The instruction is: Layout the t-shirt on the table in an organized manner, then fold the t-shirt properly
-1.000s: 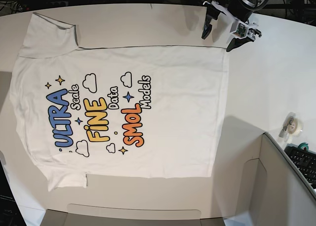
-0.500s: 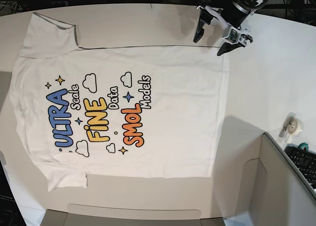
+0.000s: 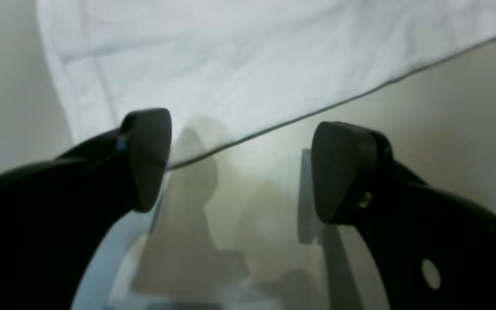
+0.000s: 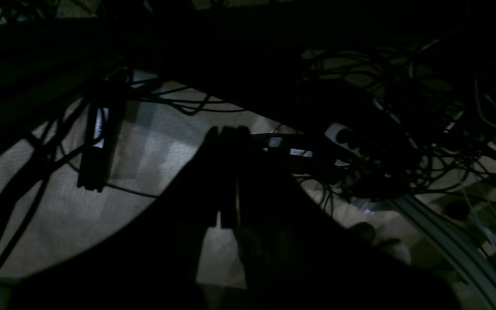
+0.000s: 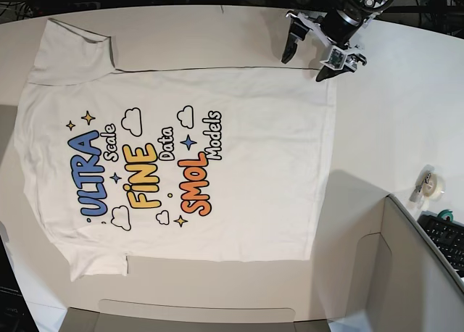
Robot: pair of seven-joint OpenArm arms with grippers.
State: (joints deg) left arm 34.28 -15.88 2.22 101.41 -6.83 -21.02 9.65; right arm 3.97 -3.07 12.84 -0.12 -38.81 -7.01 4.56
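**A:** where's the t-shirt [image 5: 181,158] at?

**B:** flat on the table [image 5: 406,107], print up. Bare tabletop all around its edges. The left gripper [image 5: 306,59] hangs spread wide at the hem corner, gripping nothing.

**A:** right gripper [image 4: 226,172]?

**B:** off the table over cables [image 4: 403,142], pinched closed, empty.

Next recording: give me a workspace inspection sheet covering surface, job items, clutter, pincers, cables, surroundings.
Surface: white table, curved edge.
Job's things: t-shirt spread flat, print up, unfolded.
Clutter: tape roll near the grey panel.
Pincers: left pincer open, empty, at the shirt's hem corner; right pincer shut, off the table, facing the floor.
Cables: tangled cables and a power strip on the floor.
Surroundings: keyboard beside the panel.
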